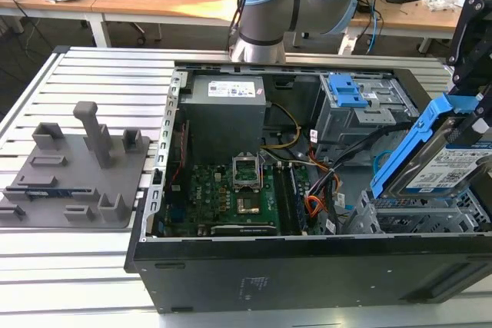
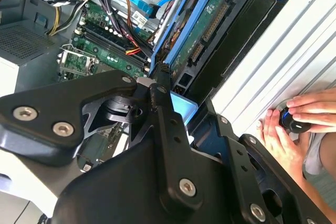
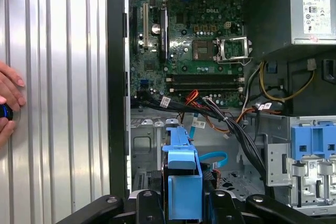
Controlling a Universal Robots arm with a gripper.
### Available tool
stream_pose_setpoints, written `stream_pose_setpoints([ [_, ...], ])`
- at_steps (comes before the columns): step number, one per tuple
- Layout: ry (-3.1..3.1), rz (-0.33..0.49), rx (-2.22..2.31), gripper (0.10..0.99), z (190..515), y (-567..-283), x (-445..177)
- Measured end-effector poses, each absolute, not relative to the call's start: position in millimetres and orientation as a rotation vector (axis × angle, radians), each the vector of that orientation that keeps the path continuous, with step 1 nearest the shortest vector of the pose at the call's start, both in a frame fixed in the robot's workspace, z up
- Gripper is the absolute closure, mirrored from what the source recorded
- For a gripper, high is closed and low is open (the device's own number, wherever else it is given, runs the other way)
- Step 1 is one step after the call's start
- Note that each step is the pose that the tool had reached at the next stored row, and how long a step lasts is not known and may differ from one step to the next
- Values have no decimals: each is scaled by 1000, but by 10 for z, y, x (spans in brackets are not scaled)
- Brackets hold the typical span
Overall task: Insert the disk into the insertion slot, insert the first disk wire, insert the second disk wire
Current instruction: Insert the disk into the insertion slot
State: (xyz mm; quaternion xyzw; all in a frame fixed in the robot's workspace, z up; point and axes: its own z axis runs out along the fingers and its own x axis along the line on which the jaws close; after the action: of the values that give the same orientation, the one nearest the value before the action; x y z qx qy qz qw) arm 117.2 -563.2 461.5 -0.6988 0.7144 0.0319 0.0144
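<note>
Hand (image 3: 185,205) clamped on disk (image 1: 453,168). Disk tilted, lower edge just above slot (image 1: 407,217) at exterior view's right, seemingly not yet seated. White label on disk face, print too small to read. Blue cable (image 3: 212,157) arches inside bay near disk.

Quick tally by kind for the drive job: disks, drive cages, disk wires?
Disks: 1, the disk in its blue carrier, tilted.
Drive cages: 2, the low grey cage and the taller cage with blue latch.
Disk wires: 2, the light-blue flat cable and the red-orange-black bundle.
Total: 5
</note>
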Motion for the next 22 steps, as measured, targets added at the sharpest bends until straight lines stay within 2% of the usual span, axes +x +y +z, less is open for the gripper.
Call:
stream_pose_setpoints([
  [22,2224,100,-2176,722,4496,-5653,1170],
])
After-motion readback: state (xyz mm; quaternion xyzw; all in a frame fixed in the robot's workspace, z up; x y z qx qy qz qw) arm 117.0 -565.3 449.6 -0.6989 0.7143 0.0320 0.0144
